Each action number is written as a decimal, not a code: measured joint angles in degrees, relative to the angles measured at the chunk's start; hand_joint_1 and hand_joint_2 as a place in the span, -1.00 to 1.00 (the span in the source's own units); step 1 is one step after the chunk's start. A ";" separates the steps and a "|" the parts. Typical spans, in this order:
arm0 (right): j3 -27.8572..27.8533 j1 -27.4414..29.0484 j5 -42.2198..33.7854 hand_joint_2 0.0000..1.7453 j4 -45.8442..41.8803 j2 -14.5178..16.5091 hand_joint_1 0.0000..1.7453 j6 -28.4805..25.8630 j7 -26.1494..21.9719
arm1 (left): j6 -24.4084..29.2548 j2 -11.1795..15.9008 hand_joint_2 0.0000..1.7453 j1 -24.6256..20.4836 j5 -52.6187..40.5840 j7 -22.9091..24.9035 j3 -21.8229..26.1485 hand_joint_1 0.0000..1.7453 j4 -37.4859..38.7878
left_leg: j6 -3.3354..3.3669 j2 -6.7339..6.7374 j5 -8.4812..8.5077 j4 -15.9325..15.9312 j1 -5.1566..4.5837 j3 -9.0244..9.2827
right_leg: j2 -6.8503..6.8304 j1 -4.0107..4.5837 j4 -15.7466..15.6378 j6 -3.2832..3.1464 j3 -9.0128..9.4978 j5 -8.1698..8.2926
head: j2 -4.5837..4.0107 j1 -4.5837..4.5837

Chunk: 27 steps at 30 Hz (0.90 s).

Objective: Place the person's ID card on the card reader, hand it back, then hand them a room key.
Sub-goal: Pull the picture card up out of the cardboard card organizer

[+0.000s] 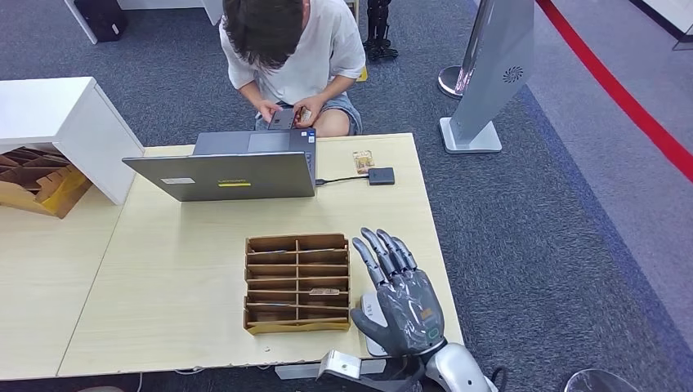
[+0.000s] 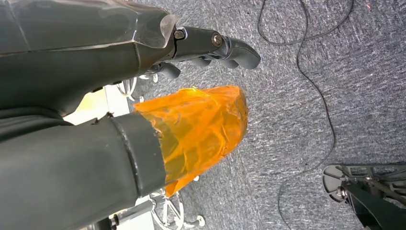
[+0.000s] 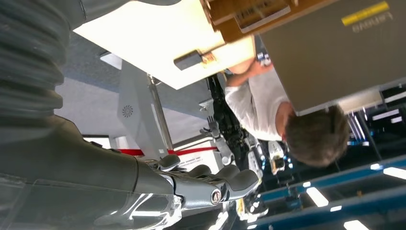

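Observation:
The black card reader (image 1: 381,175) lies at the table's far right, cabled to the laptop, with a small printed card (image 1: 363,161) just beside it. The reader (image 3: 187,60) also appears in the right wrist view. Behind the table a person (image 1: 290,49) sits holding a dark wallet and a card (image 1: 292,117) in both hands. A wooden slotted rack (image 1: 297,282) at the front holds cards in several slots. My right hand (image 1: 400,302) is raised right of the rack, fingers (image 3: 225,179) straight and apart, holding nothing. My left hand (image 2: 191,86) hangs over carpet, holding nothing, its thumb wrapped in orange film.
An open grey laptop (image 1: 233,167) stands between the rack and the person. A white cabinet (image 1: 61,122) and cardboard (image 1: 33,184) sit at the left. A grey floor stand (image 1: 490,82) and red barrier belt (image 1: 621,98) lie to the right. Cables (image 2: 311,86) cross the carpet.

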 joint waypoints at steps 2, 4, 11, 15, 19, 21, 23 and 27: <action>0.95 -0.74 0.22 1.00 0.87 -0.58 -1.00 0.92 0.50 | -0.07 0.04 -1.00 -0.05 0.00 -0.04 0.00 -1.00 0.00 | 0.00 0.00 0.00 0.00 0.00 0.00 | 0.00 0.00 0.00 0.00 0.00 0.00 | 0.00 0.00; 1.69 -1.32 0.39 1.00 1.49 -0.98 -1.00 1.58 0.78 | -0.13 0.09 -1.00 -0.11 0.00 -0.09 0.00 -1.00 0.00 | 0.00 0.00 0.00 0.00 0.00 0.00 | 0.00 0.00 0.00 0.00 0.00 0.00 | 0.00 0.00; 3.96 -3.05 1.33 1.00 3.25 -1.69 -1.00 3.09 1.76 | -0.15 0.18 -1.00 -0.41 0.00 -0.35 0.00 -1.00 0.00 | 0.00 0.00 0.00 0.00 0.00 -0.01 | 0.00 0.00 0.00 0.00 -0.01 0.00 | 0.00 -0.01; 4.73 -3.69 1.33 1.00 3.95 -1.94 -1.00 4.11 2.52 | -0.15 0.19 -1.00 -0.46 0.00 -0.35 0.00 -1.00 0.00 | 0.00 0.00 0.00 0.00 0.00 -0.01 | 0.00 0.00 0.00 0.00 -0.01 0.00 | 0.00 -0.01; 5.35 -4.29 0.99 1.00 4.97 -2.01 -1.00 5.37 3.91 | -0.15 0.26 -1.00 -0.50 0.00 -0.35 0.00 -1.00 0.00 | 0.00 0.00 0.00 0.00 0.00 -0.01 | 0.00 0.00 0.00 0.00 -0.01 0.00 | 0.00 0.00; 5.47 -4.49 0.85 1.00 5.47 -2.03 -1.00 5.74 4.28 | -0.15 0.31 -1.00 -0.51 0.00 -0.35 0.00 -1.00 0.00 | 0.00 0.00 0.00 0.00 0.00 -0.01 | 0.00 0.00 0.00 0.00 -0.01 0.00 | 0.00 0.00; 5.51 -4.62 0.81 1.00 5.90 -2.03 -1.00 5.92 4.38 | -0.15 0.36 -1.00 -0.51 0.00 -0.35 -0.01 -1.00 0.00 | 0.00 0.00 0.00 0.00 0.00 -0.01 | 0.00 0.00 0.00 0.00 -0.01 0.00 | 0.00 -0.02; 5.54 -4.75 0.68 1.00 6.61 -2.03 -0.88 5.94 4.45 | -0.14 0.38 -1.00 -0.51 0.00 -0.35 -0.02 -1.00 0.00 | 0.00 -0.01 0.00 0.00 0.00 -0.01 | 0.00 0.00 0.00 0.00 -0.01 0.00 | 0.00 -0.01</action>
